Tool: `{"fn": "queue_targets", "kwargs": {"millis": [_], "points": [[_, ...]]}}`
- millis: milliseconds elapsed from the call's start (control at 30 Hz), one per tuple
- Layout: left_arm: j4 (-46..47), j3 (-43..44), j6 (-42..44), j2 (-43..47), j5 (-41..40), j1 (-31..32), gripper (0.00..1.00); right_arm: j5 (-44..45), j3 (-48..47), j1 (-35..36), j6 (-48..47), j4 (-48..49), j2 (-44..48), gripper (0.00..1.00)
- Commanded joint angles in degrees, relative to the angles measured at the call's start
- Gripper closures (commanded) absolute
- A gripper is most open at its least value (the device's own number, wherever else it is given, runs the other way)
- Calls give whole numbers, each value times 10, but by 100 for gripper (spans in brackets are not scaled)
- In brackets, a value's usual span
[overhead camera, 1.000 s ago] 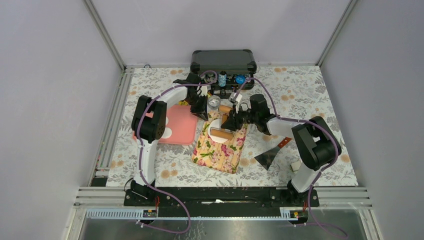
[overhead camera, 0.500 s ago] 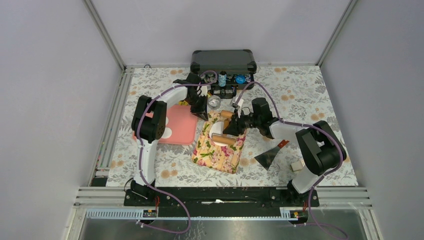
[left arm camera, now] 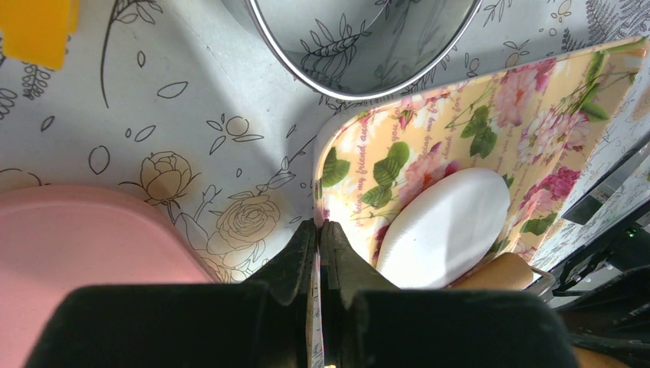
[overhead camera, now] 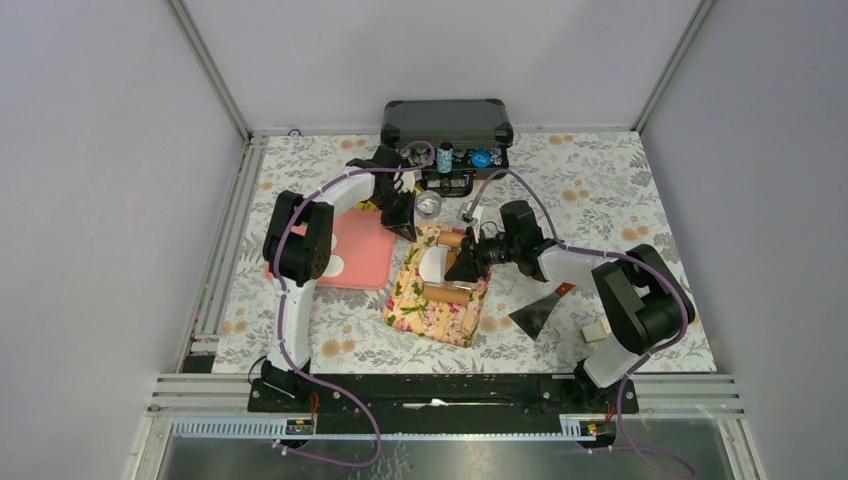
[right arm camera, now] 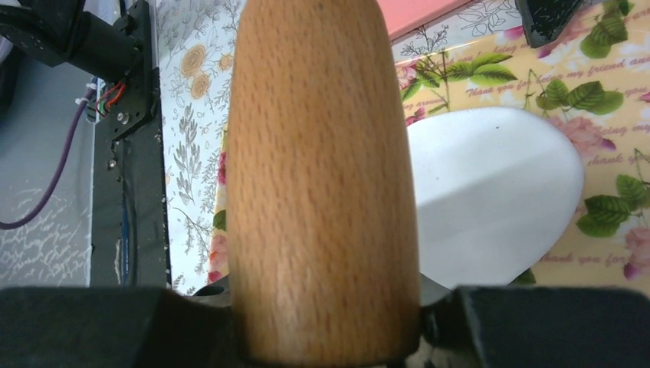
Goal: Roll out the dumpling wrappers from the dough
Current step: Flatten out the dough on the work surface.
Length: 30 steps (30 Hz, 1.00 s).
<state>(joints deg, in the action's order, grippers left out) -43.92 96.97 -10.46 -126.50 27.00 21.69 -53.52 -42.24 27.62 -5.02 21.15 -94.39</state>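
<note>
A flat white dumpling wrapper [left arm camera: 444, 226] [right arm camera: 490, 207] lies on the floral mat [overhead camera: 440, 305]. My right gripper [right arm camera: 326, 322] [overhead camera: 465, 262] is shut on a wooden rolling pin [right arm camera: 322, 176] [overhead camera: 447, 294], which lies across the wrapper's edge. My left gripper [left arm camera: 318, 230] [overhead camera: 405, 226] is shut on the mat's far left corner, pinching its edge [left arm camera: 316, 192]. A white lump of dough [overhead camera: 335, 265] sits on the pink tray [overhead camera: 365, 250] left of the mat.
A round silver tin [left arm camera: 360, 46] [overhead camera: 428, 205] stands just beyond the mat. A black case [overhead camera: 447, 120] sits at the back. A metal scraper [overhead camera: 540, 310] and a small white block [overhead camera: 593, 330] lie at the right. A yellow piece [left arm camera: 38, 27] lies by the tray.
My right gripper has drawn the rolling pin toward the near edge, across the wrapper. The left gripper has kept its pinch on the mat corner.
</note>
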Motion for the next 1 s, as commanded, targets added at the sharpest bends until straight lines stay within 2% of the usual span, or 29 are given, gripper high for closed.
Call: {"fn": "queue_targets", "kwargs": {"millis": [0,133,300,600,967], "points": [[-8,8,5,25,11,5,100,1,-45,3,46,22,51,100],[-8,6,6,26,10,5,100,39,-95,2,94,40,50,100],[-8,3,7,27,12,5,100,89,-132,4,58,4,16,100],[3,-4,-5,24,16,8,100,160,-93,58,-37,-34,-45,100],[7,-11,-8,30,8,8,100,182,-54,107,-102,-106,-1,100]]}}
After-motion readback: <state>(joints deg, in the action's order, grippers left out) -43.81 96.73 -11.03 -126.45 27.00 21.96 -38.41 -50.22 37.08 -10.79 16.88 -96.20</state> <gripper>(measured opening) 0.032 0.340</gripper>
